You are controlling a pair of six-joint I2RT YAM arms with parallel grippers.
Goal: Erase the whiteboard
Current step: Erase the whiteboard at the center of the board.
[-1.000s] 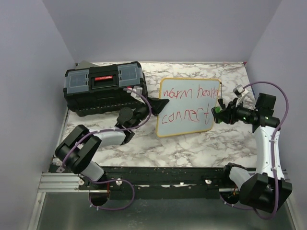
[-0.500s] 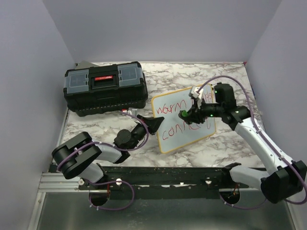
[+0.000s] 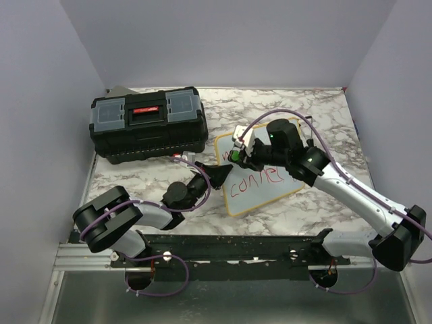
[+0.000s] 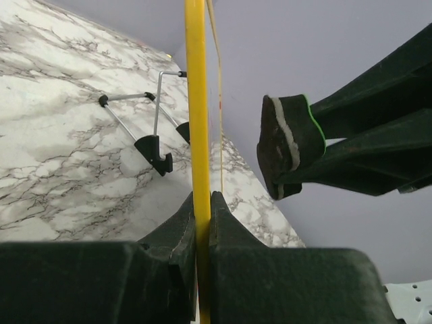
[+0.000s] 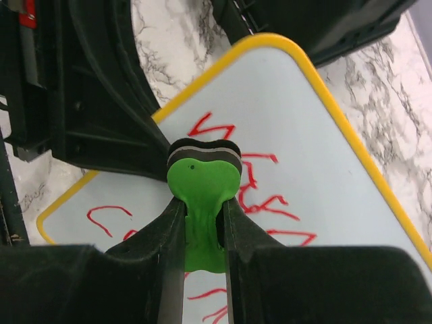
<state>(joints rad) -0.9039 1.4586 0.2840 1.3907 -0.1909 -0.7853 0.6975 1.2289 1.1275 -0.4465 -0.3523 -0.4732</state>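
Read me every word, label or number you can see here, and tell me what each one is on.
"conne": red handwriting, lower line of the whiteboard; the rest is covered.
Upper line: mostly hidden by the right pincer and its green eraser; unreadable.
Red label on the toolbox: too small to read.

One whiteboard [image 3: 264, 194] — one green eraser [image 5: 202, 181] — one toolbox [image 3: 148, 125]

Low and folded, the left arm [image 3: 145, 212] reaches to the whiteboard [image 3: 264, 187], the left gripper [image 3: 219, 174] with jaws clamped on its left edge. The right arm [image 3: 337, 183] stretches in from the board's right side, the right gripper [image 3: 237, 154] pinching a green eraser [image 5: 202, 177] at its upper-left corner.
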